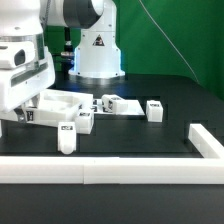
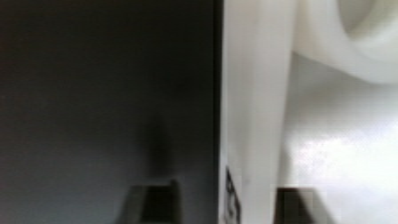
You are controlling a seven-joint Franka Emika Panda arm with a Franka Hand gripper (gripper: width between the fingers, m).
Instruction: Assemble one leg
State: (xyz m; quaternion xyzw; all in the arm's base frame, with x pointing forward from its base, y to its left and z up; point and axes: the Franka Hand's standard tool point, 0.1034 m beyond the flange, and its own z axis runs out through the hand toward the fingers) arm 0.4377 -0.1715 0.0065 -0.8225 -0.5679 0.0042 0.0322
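Observation:
My gripper [image 1: 27,114] hangs low over the end of the large white tray-like part [image 1: 60,104] at the exterior view's left. In the wrist view my gripper [image 2: 230,205] straddles that part's side wall [image 2: 254,110], which carries a marker tag at its edge. One dark finger [image 2: 160,205] stands over the black table with a gap to the wall, the other finger [image 2: 299,205] over the part's top. The jaws are open and hold nothing. Several short white legs lie on the table: one [image 1: 68,138] nearest the front, one [image 1: 85,122], one [image 1: 112,103] and one [image 1: 155,110].
A round recess [image 2: 356,35] shows in the large part's top. A white L-shaped fence [image 1: 120,168] runs along the table's front and up the exterior view's right side [image 1: 207,143]. The robot base [image 1: 98,50] stands at the back.

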